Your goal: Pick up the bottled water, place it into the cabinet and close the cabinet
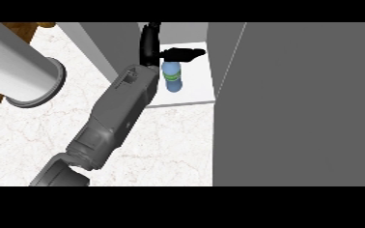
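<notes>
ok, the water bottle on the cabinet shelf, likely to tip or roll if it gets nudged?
Probably tippy: the water bottle is tall and narrow, standing on the cabinet shelf. Once down, its round body would likely roll. The hand is right by its cap, fingers spread open, so a stray brush up high could topple it.

Bottled water (172,78) top behind hand (171,54)

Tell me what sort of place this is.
Probably a kitchen: a marble-patterned counter, an open grey cabinet standing on it, and a water bottle on the cabinet's white shelf, next to the robot's hand.
</notes>
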